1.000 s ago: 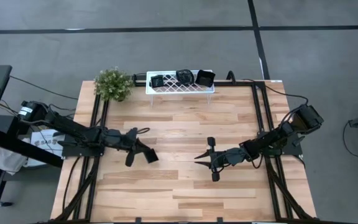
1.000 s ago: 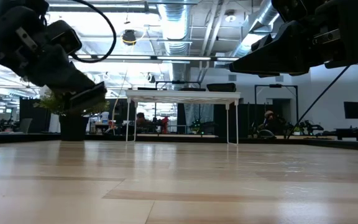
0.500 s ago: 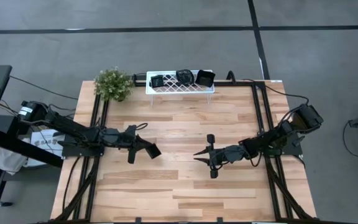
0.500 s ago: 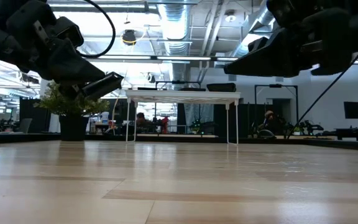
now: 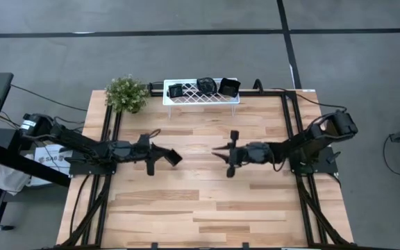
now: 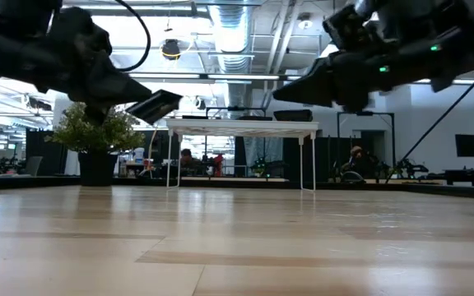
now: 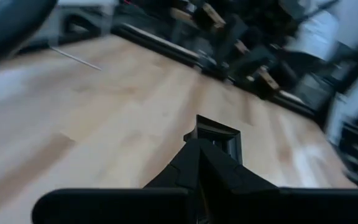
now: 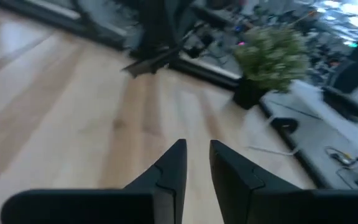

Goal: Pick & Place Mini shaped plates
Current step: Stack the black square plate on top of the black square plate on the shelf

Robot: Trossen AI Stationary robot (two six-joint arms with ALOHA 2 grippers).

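Observation:
My left gripper hovers over the table's middle left, shut on one small black square mini plate. That plate also shows in the low view, well above the wood. My right gripper hangs over the middle right and points toward the left gripper. It is empty, with its fingers nearly together and only a narrow slit between them. Three more black mini plates sit on the white lattice rack at the far edge. My left gripper pinches the square plate by its near rim between the two fingertips, coming about level from the table's left. The plate sticks out beyond the fingertips, lifted clear of the table and tilted, its free edge higher.
A small potted plant stands at the far left corner beside the rack. Black frame rails run along the table's left and right sides. Bare wood lies between the grippers and toward the near edge.
My left gripper, still shut on the plate, has risen and moved toward the far edge and a little right, and the plate has tipped up. My right gripper has swung toward the far edge and slightly left, closing the distance to the left gripper.

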